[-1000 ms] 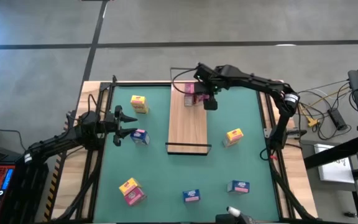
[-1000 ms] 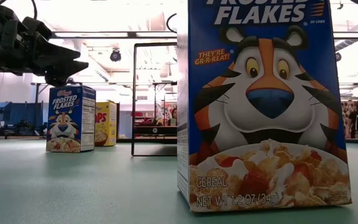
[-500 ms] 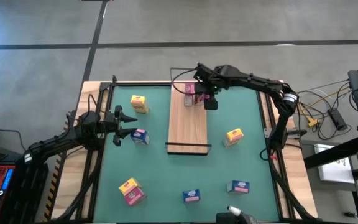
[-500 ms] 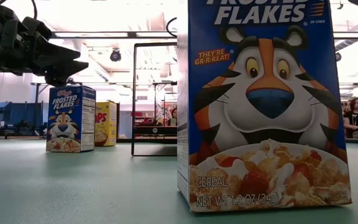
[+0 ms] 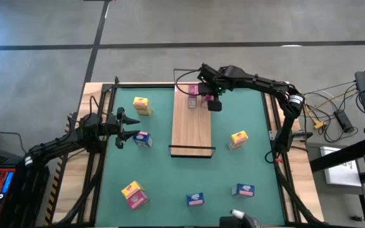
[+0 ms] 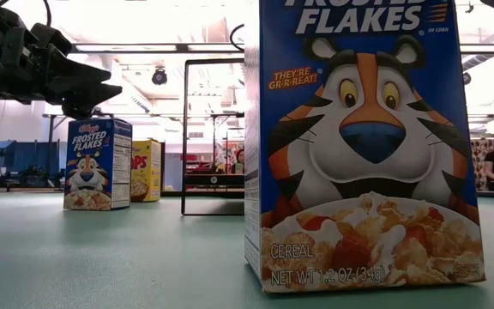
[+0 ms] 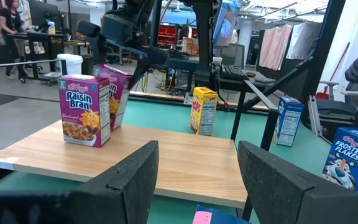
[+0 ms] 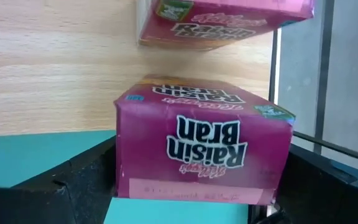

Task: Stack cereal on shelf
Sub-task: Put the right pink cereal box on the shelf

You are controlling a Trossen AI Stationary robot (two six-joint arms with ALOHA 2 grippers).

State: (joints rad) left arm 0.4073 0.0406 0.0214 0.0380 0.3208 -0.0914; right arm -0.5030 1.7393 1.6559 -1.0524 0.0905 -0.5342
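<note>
Hiding its base, right gripper (image 8: 191, 205) clamps Raisin Bran box (image 8: 204, 149).

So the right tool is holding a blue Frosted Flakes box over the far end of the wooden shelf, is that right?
Not quite. The right tool is over the far end of the long light-wood shelf board, but the small cardboard box it holds is magenta Raisin Bran, not blue Frosted Flakes. The right wrist view shows it.
</note>
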